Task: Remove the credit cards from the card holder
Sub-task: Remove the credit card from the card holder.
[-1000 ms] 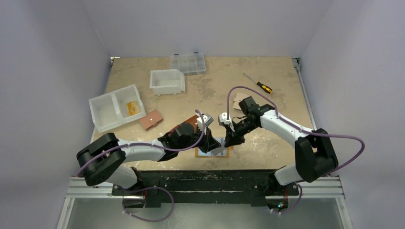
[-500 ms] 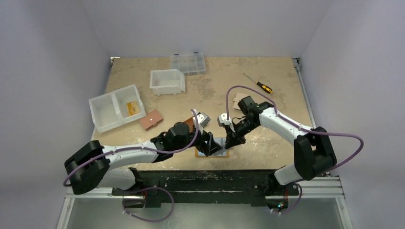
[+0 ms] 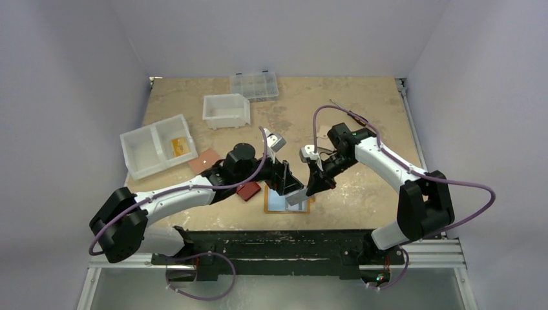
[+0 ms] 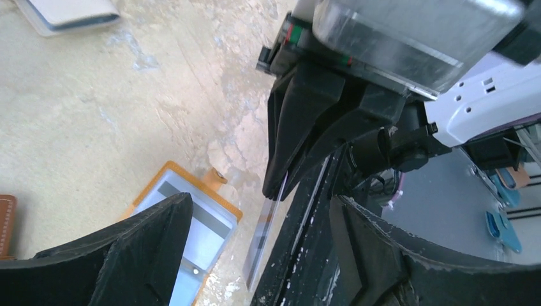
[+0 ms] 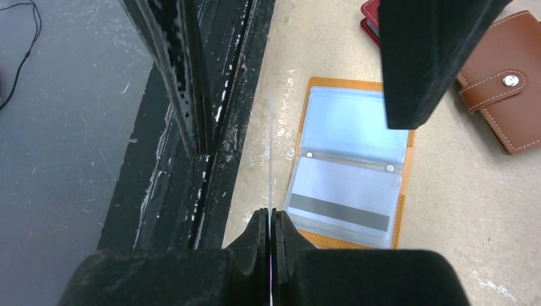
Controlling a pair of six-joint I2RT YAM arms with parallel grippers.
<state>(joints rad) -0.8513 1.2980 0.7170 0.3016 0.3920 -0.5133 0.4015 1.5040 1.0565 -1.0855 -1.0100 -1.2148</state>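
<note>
Card holder (image 5: 344, 81) lies open on the counter (image 3: 291, 123), lower centre of the top view. Its clear sleeves hold a light blue card (image 5: 354, 121) and a dark-striped card (image 5: 341, 204). Right end effector (image 5: 271, 217) is pinched on a thin card (image 5: 271, 159), edge-on, over the right part of the holder. Left end effector (image 4: 261, 199) is wide open, holding nothing. Upper left, the divided white bin (image 3: 141, 154) has a yellow-orange item (image 3: 179, 145) in its right compartment; print unreadable.
</note>
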